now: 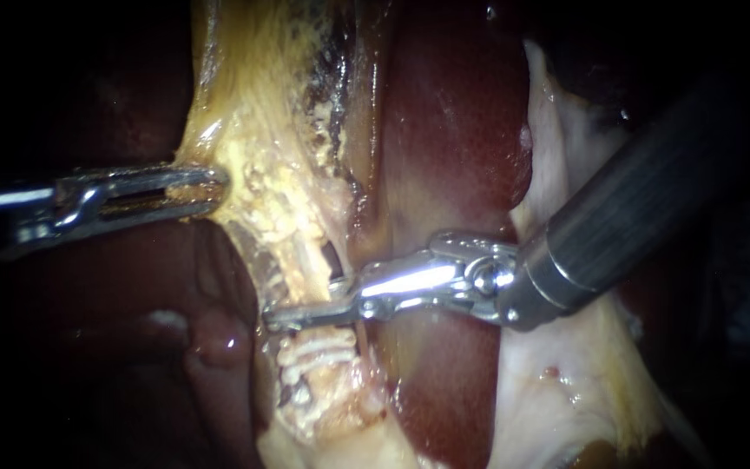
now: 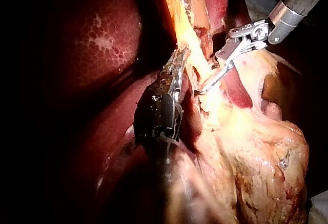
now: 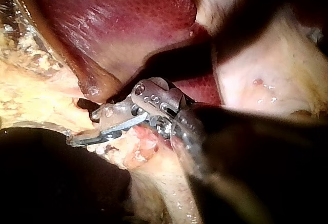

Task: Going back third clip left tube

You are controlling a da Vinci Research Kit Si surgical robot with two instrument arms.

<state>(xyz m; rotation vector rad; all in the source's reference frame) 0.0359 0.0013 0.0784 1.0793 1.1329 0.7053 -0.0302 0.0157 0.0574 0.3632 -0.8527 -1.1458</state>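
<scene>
Your left instrument (image 1: pixel 208 184) has its jaws closed on the edge of the yellow tissue (image 1: pixel 262 122), holding it out to the left so the left tube (image 1: pixel 302 265) stands clear of the liver (image 1: pixel 453 130). Your right instrument (image 1: pixel 286 316) lies with its thin tip straight across that tube; you cannot tell from these views whether it is closed on the tube or only resting over it. Two pale ribbed clips (image 1: pixel 316 345) sit on the tube just near of the tip. A third clip, if it is seated, is hidden under the metal. The retreat looks barely begun: the tip has yet to come off the tube and away to the right.
</scene>
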